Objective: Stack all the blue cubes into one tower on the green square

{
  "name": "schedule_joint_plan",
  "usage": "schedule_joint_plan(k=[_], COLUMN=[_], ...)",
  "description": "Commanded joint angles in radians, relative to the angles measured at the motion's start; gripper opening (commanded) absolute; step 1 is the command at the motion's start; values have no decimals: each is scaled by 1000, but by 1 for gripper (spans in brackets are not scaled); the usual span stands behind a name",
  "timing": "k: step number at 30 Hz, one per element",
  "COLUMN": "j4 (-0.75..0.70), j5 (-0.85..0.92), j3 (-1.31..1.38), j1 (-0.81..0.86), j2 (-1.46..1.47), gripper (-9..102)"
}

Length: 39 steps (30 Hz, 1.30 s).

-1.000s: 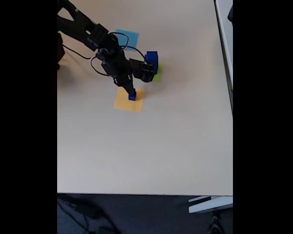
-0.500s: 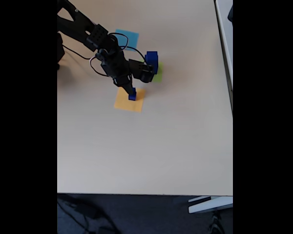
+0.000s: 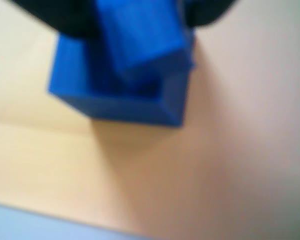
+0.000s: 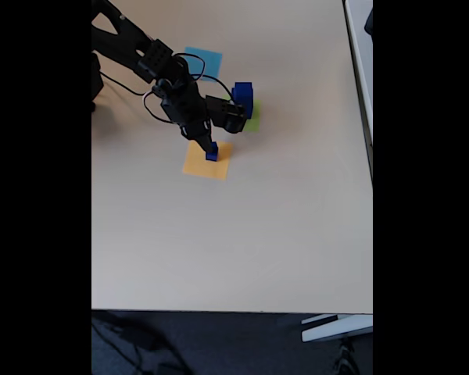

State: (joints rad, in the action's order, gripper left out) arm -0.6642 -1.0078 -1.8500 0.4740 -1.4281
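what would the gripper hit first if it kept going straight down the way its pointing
Most likely the open blue box right at the gripper tips, sitting on the orange-yellow square. The blurred wrist view shows blue right under the fingers, so whether they already touch it is unclear.

Beige table [image 4: 242, 234]; orange-yellow square [image 4: 205, 162] near a light-blue square [image 4: 205, 58].

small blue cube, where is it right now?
In the fixed view, the small blue cube is over the orange-yellow square, at its upper edge, in the gripper, left-below the green square.
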Motion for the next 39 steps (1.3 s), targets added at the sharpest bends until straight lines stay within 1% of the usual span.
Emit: schedule_joint_plan(k=[1,28,35,39], j4=[17,8,8,11], j5=[6,3,2,11], j3=[34,89,87,87], j1=[11,-15,-17,-14], j2=[-37,-26,-28,-31], gripper=[9,6,0,0])
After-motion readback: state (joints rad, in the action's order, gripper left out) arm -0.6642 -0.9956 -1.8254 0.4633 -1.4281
